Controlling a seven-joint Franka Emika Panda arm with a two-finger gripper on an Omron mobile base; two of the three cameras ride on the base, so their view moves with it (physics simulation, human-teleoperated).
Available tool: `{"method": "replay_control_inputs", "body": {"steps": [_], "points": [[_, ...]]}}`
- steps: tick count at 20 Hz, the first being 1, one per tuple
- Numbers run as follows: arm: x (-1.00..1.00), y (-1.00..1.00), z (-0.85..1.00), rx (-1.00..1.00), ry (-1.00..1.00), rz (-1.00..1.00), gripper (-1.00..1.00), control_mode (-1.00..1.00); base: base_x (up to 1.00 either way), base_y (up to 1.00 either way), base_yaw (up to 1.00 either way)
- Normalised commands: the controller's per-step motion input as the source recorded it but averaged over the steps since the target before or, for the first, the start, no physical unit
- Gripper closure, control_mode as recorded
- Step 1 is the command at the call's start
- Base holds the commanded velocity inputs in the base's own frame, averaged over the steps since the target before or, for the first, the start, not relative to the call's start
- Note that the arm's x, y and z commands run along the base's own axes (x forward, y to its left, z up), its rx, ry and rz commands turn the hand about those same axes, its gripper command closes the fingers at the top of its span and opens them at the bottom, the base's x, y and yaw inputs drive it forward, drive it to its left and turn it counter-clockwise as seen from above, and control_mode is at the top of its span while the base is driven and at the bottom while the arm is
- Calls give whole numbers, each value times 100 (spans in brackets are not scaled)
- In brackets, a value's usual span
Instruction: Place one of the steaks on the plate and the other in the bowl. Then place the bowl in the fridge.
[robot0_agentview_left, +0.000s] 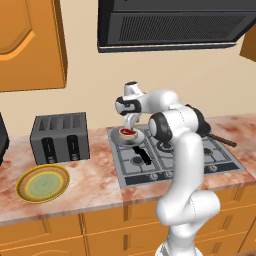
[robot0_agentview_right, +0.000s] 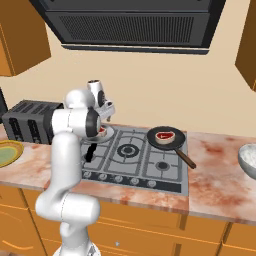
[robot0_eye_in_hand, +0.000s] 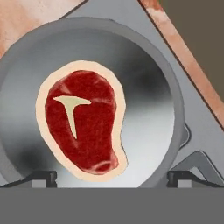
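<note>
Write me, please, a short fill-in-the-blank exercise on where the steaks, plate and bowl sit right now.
1. The gripper hovers over a steak lying in the shiny silver ____.
2. The other steak lies in the ____ frying pan.
3. The plate sits on the counter in front of the ____.
4. The bowl holds ____ steak.

Missing words: pan; black; toaster; no

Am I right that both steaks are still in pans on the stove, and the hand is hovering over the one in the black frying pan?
Not quite. Both steaks are in pans, but the hand hovers over the steak in the shiny silver pan. The other steak lies in the black frying pan, away from the hand. The hand view and right base view show this.
</note>
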Motion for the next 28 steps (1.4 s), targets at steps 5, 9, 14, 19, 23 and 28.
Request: {"method": "replay_control_inputs", "body": {"steps": [5,9,14,19,23,28], "points": [[-2,7,-29,0,5,15,-100,-100,0,0,0],[0,0,-34,0,7,11,-100,-100,0,0,0],[0,0,-36,0,4,4,-100,-100,0,0,0],[0,0,-33,0,4,1,-100,-100,0,0,0],[0,0,-46,0,10,1,-100,-100,0,0,0],[-5,0,-52,0,6,3,-100,-100,0,0,0]]}}
